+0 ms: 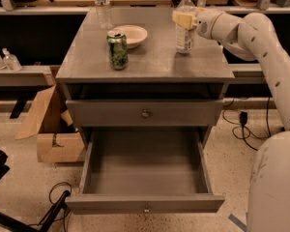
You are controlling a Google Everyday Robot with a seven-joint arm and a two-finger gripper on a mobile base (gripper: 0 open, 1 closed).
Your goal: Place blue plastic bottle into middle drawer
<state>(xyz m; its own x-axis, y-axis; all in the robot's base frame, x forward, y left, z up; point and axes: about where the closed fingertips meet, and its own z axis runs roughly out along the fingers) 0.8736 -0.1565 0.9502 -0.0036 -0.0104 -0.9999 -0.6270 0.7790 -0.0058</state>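
At the near edge of the scene, the middle drawer [111,203] stands pulled fully out toward the viewer, its grey box bare inside and its small knob facing front. Directly behind and above it, 1 similar knobbed drawer [106,113] is closed. To the left of the cabinet, a cardboard box [50,129] sits on the floor.

On the table [154,62] above, a green can [118,50] stands near the front left, with a pale bowl [131,35] just behind it. Further back and to the right, the blue plastic bottle [184,40] stands upright, apparently resting on the table top. The claw [182,18], reaching in from the right on the white arm [261,42], sits at the bottle's upper body; whether it is pinching the bottle or only spread around it cannot be told. At the far left edge, 1 slimmer clear bottle [102,4] stands apart.

Step in hand, as judged: securing the grasp. The next move calls for a firm hold, a lift clear of the table edge, then a carry forward and down into the open drawer.
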